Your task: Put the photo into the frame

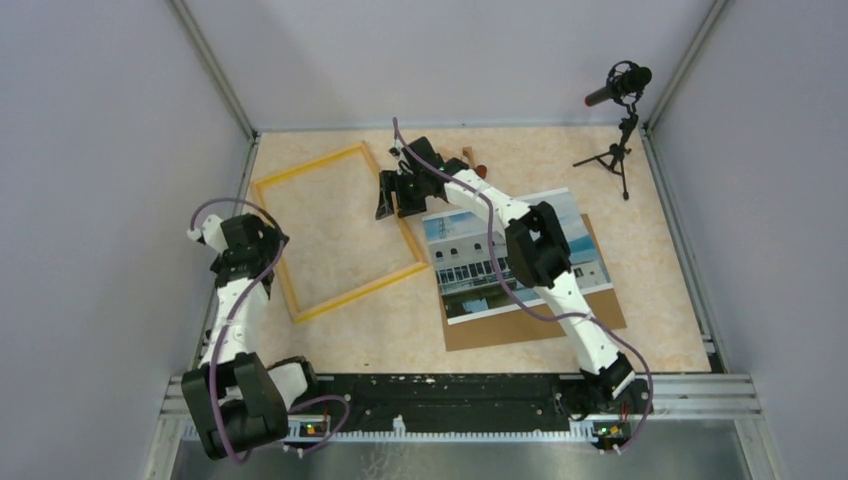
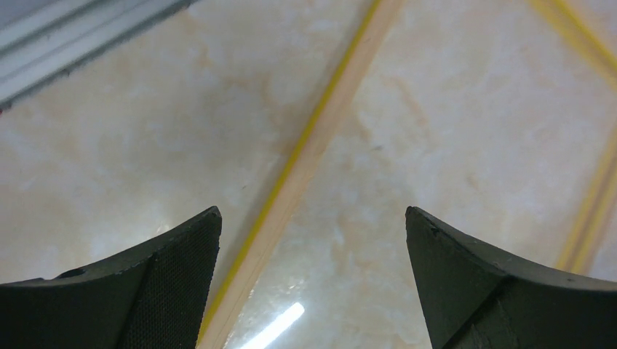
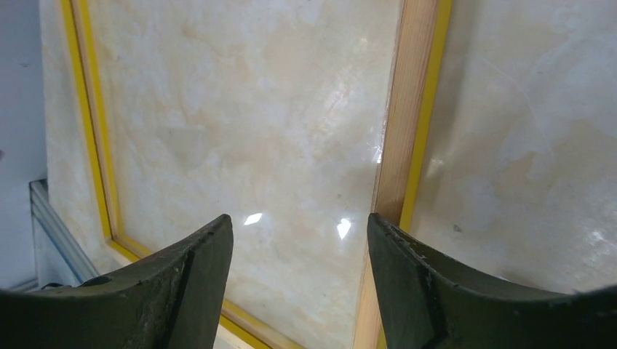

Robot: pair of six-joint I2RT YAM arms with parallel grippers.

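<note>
1. Underneath everything lies the pale marbled surface [image 1: 660,270], walled in by grey panels
2. Next, the frame [image 1: 360,292] rests flat on the left-centre of the surface, turned at an angle, with bare surface showing inside it
3. Right of the frame lies a brown backing board [image 1: 490,332], flat on the surface
4. On that board sits the photo [image 1: 460,275], face up, outside the frame, its far-left corner near the frame's right rail; the right arm crosses above it
5. Over the frame's right rail hangs the right claw [image 3: 300,222], fingers apart and pinching nothing; the rail runs under one finger, and I cannot tell whether they touch
6. Above the frame's left rail, the left claw [image 2: 313,212] is spread wide and empty
7. A microphone [image 1: 620,85] on a small tripod stands at the far right corner
</note>
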